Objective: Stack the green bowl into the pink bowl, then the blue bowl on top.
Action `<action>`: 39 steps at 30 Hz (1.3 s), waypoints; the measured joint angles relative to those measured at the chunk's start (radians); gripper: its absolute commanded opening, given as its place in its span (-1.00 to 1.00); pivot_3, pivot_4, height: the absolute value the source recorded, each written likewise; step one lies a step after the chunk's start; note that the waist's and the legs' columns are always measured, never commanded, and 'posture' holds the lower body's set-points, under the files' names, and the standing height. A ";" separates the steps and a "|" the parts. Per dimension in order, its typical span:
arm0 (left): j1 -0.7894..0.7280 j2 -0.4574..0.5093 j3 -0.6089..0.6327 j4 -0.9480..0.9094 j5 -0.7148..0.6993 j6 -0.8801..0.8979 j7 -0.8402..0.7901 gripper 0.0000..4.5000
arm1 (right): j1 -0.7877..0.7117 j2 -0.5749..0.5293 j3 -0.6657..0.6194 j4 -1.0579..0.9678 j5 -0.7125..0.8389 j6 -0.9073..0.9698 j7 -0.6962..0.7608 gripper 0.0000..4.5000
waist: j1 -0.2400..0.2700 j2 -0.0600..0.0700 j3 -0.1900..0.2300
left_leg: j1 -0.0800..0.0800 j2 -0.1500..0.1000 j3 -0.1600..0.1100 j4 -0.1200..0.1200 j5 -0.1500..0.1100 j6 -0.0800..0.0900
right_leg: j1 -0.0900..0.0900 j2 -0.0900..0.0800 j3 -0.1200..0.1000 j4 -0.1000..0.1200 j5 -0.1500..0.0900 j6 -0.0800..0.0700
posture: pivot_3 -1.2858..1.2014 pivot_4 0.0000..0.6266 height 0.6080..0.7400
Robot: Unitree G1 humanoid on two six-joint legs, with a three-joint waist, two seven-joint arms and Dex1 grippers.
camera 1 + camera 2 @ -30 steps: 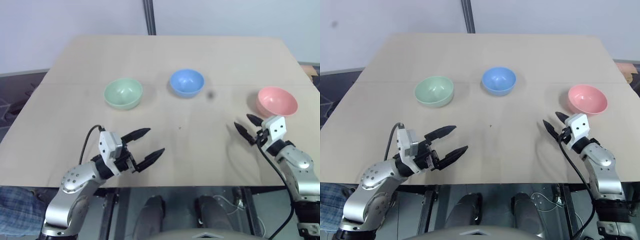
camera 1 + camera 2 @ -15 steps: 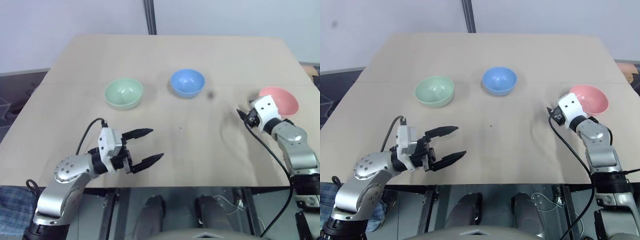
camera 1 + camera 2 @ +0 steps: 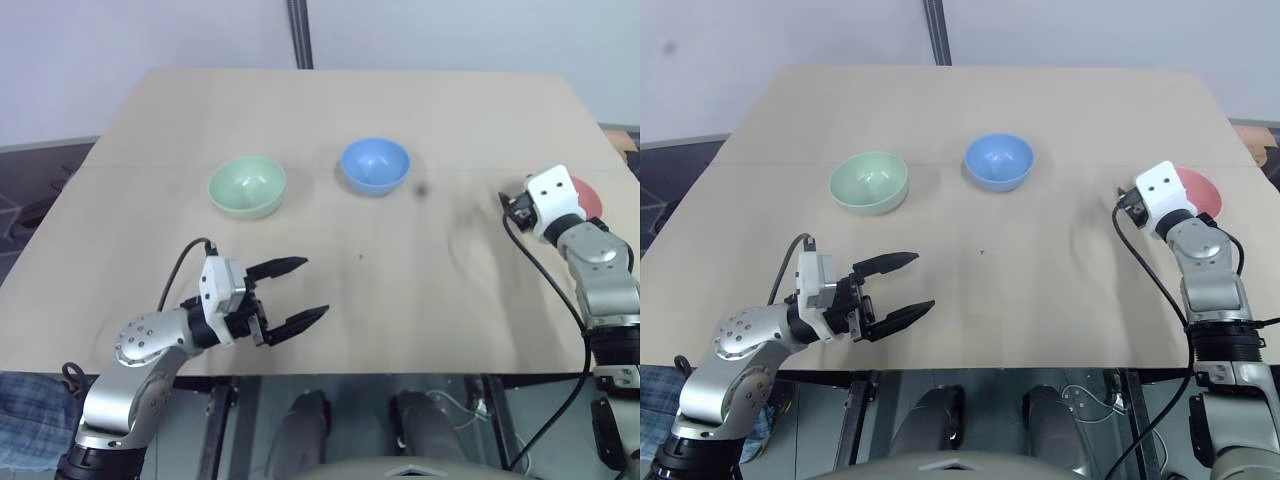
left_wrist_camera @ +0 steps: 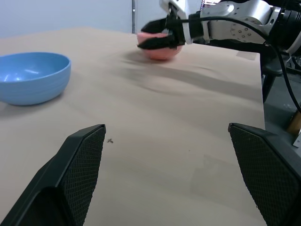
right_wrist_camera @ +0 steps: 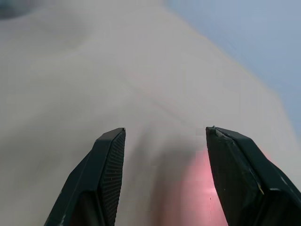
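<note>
Hovering over near table (image 3: pixel 420 300) edge, left hand (image 3: pixel 297 292) fingers spread wide, empty. Green bowl (image 3: pixel 247 185) left of centre; blue bowl (image 3: pixel 375 165) just right of it, apart. Right hand (image 4: pixel 157 35) at pink bowl (image 3: pixel 1203 190) near right edge, fingers parted, gripping nothing.

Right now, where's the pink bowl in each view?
Left eye: pink bowl at right table edge, mostly behind the right gripper.
Right eye: same spot.
Left wrist: far, upper middle.
Right wrist: pink blur by one finger.
Shared landmark: blue bowl.
</note>
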 measured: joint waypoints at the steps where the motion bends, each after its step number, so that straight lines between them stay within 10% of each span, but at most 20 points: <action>1: 0.000 0.000 0.000 0.000 0.000 0.000 -0.002 0.96 | 0.000 0.000 -0.007 0.011 0.001 0.000 -0.005 0.27 | 0.000 0.000 0.000 | 0.000 0.000 0.000 0.000 0.000 0.000 | 0.000 0.000 0.000 0.000 0.000 0.000 | 0.03 -0.52 1.00; 14: -0.023 -0.004 -0.002 0.020 0.000 -0.011 -0.029 0.96 | 0.040 -0.030 0.039 0.015 -0.038 0.188 0.044 0.27 | 0.000 0.000 0.000 | 0.000 0.000 0.000 0.000 0.000 0.000 | 0.000 0.000 0.000 0.000 0.000 0.000 | 0.03 -0.52 1.00; 20: -0.022 -0.010 -0.002 0.020 0.000 -0.019 -0.029 1.00 | 0.048 -0.043 0.051 0.004 -0.053 0.197 0.058 -0.98 | 0.000 0.000 0.000 | 0.000 0.000 0.000 0.000 0.000 0.000 | 0.000 0.000 0.000 0.000 0.000 0.000 | 0.03 -0.52 1.00; 39: -0.009 -0.028 0.002 0.020 0.003 -0.022 -0.011 1.00 | 0.108 -0.039 0.138 -0.270 0.112 0.039 0.398 -0.98 | -0.001 0.002 0.001 | 0.000 0.001 0.000 0.000 0.000 0.000 | -0.001 0.000 0.000 0.000 0.000 0.000 | 0.03 -0.52 1.00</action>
